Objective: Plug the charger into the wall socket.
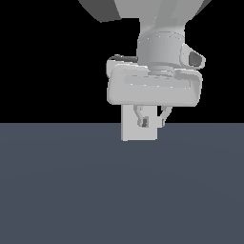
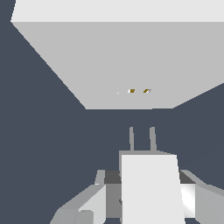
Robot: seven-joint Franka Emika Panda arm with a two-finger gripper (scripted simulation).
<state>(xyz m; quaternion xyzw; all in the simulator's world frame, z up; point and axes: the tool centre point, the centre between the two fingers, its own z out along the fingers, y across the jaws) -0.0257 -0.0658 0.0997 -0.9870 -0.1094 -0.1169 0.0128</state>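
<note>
In the wrist view the charger (image 2: 148, 192) is an off-white block held between my fingers (image 2: 94, 197), with two thin prongs sticking out of its front. My gripper (image 2: 148, 199) is shut on it. The prongs point toward the wall socket (image 2: 118, 57), a flat white plate with two small dark-yellowish holes; a gap of dark floor separates the prong tips from the plate. In the exterior view my gripper (image 1: 152, 121) hangs just above the floor in front of the wall socket (image 1: 131, 133). The charger cannot be told apart from the white plate there.
A flat dark grey-blue floor (image 1: 119, 190) stretches all around, with black background above it. The arm's wrist and hand (image 1: 155, 86) fill the upper middle of the exterior view.
</note>
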